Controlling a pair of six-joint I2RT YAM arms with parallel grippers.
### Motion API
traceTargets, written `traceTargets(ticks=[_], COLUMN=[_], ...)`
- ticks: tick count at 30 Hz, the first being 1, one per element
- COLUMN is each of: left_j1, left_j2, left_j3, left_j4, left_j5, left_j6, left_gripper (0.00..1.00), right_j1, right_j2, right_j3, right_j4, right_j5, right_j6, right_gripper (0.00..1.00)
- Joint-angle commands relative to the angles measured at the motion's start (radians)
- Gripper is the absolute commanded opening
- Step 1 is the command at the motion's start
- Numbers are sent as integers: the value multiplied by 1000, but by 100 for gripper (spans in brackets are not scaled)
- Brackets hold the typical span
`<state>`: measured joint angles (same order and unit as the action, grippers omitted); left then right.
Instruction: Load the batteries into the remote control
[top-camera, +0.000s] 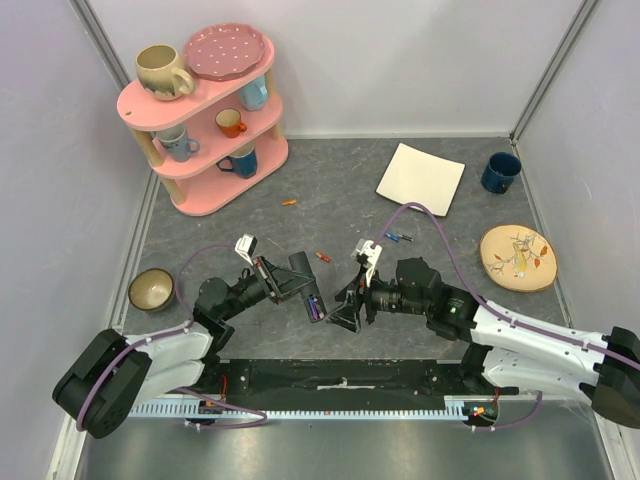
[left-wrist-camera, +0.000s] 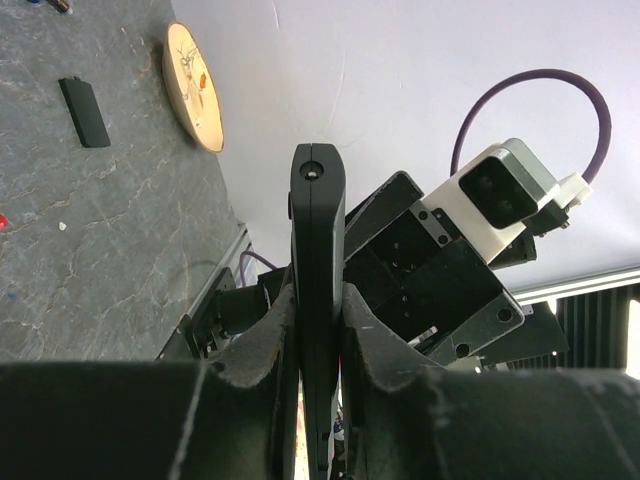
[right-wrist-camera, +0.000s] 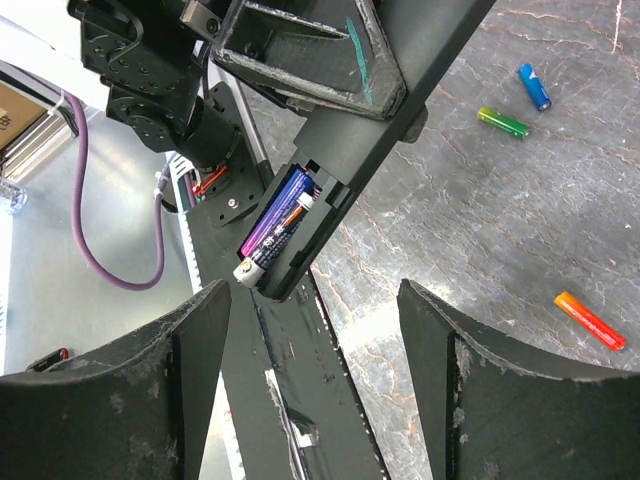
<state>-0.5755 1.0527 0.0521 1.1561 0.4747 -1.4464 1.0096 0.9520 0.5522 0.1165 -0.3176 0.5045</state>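
two robot arms meet at the centre of the top view: the left gripper (left-wrist-camera: 318, 335) is clamped on the remote control (right-wrist-camera: 420, 85), holding it above the grey table (top-camera: 330, 200). a purple battery (right-wrist-camera: 272, 225) sits in its open recess, centre left of the right wrist view, and the right gripper (right-wrist-camera: 318, 295) stands spread wide just below, grasping nothing. three loose batteries (right-wrist-camera: 502, 122) lie on the table at that view's right.

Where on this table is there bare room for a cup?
Bare: the stretch between the pink shelf and the white square plate, save one orange battery; also between the blue mug and the round patterned plate. Crowded: the centre, where the left gripper and right gripper meet at the remote control.
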Motion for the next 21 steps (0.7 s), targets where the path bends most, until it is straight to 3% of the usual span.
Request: traceTargets(ticks=[1, 21], left_j1=[-1, -3], left_j2=[-17, -34], left_j3=[19, 6], left_j4=[36, 31], left_j5=[21, 22], left_j6=[-17, -12], left_gripper=[2, 2], right_j1=[-3, -3], right_j2=[13, 41], right_j3=[-1, 18], right_j4=[51, 51], right_j5=[-6, 23], right_j6=[-15, -3], right_gripper=[75, 72])
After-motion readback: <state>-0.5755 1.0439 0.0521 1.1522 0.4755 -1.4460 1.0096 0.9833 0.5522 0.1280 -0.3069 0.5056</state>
